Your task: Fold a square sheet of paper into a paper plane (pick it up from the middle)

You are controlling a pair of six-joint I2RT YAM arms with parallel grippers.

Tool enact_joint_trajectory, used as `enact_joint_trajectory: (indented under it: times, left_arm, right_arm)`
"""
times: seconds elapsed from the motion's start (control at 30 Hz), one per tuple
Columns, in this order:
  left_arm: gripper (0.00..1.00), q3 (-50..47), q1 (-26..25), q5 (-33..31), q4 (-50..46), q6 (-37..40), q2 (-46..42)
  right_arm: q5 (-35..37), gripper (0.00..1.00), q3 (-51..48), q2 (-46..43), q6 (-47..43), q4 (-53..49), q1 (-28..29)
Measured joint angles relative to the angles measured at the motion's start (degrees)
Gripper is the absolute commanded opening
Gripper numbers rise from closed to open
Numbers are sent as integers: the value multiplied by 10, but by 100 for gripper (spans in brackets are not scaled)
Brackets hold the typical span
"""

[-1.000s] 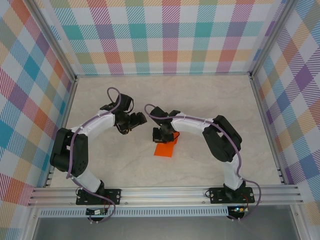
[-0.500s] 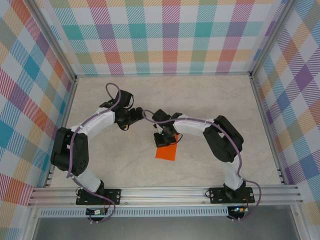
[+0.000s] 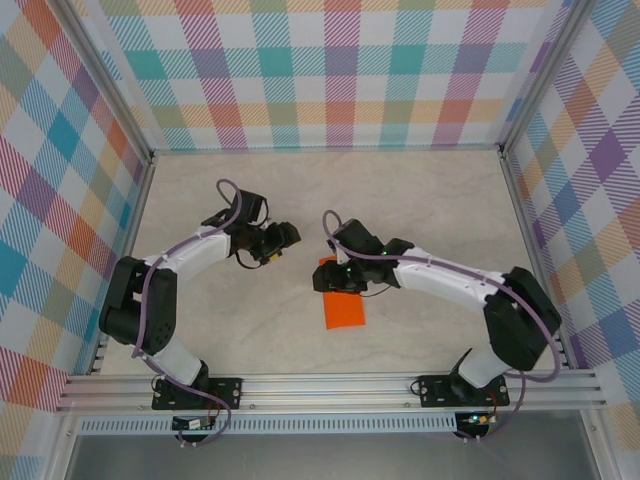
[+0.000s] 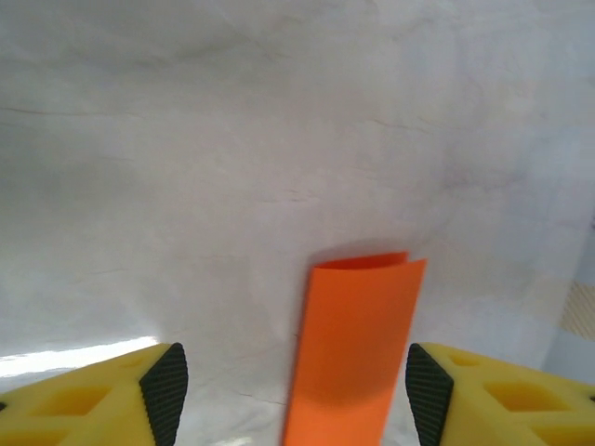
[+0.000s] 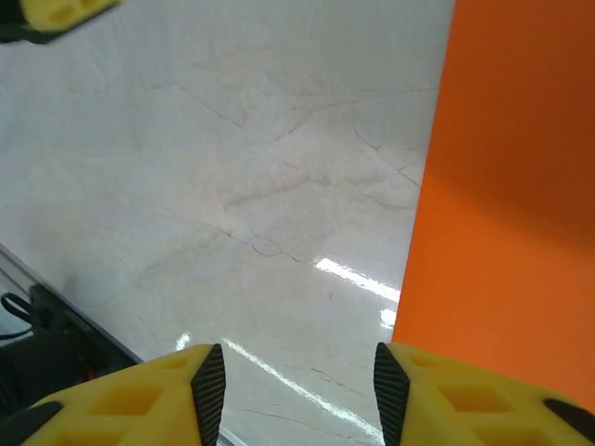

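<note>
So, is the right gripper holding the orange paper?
No: the right wrist view shows the right gripper open, bare table between its fingers, and the orange paper lying off to one side.

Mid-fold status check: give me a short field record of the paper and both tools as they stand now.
paper: orange paper sheet, folded over into a narrow strip, lying on the table
fold state: layers gape slightly at one short end in the left wrist view; no plane shape yet
left tool: open, empty, apart from the strip, to its left in the top view
right tool: open, empty, at the strip's far end; contact cannot be told
</note>
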Motion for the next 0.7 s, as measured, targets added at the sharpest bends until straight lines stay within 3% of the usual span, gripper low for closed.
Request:
enact_joint_trajectory:
  times: [0.2, 0.47, 0.7]
  left_arm:
    - [37, -9, -69, 70, 42, 13, 15]
    - [14, -53, -141, 85, 92, 6, 49]
    - [10, -55, -164, 78, 98, 4, 82]
  right_arm:
    - [28, 68, -98, -73, 87, 32, -40]
    - [37, 71, -162, -127, 121, 33, -93]
    - [28, 71, -193, -153, 128, 41, -112]
